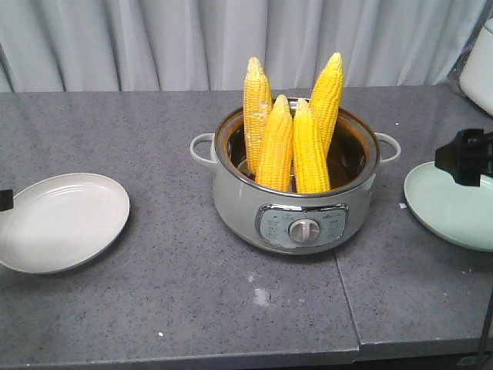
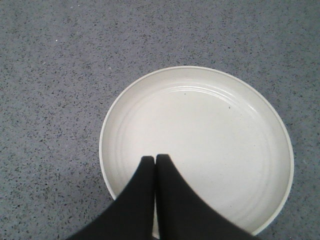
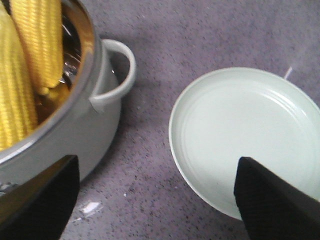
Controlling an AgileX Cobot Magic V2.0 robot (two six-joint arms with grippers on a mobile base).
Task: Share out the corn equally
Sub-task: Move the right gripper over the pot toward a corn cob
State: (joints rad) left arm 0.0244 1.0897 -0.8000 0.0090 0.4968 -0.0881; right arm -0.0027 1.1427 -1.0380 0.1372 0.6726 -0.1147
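Item: four corn cobs (image 1: 293, 139), standing in an electric cooker pot (image 1: 300, 223) at the centre of the tabletop (image 1: 154, 308).
Orientation: long axes near vertical, tapered tips up; the far-right cob tilts toward 1 o'clock.
Flanking: white plate (image 1: 46, 231) at 9 o'clock, pale green plate (image 1: 447, 208) at 3 o'clock.
Left tool (image 2: 154, 159): clenched on nothing, over the white plate.
Right tool (image 3: 156, 161): released, between pot and green plate.
Risk: the cobs lean together, so lifting one may topple its neighbours, and the taper may slip from the grip.

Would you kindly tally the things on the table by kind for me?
Corn cobs: 4
Plates: 2, a white plate and a green plate
Pot: 1
Total: 7
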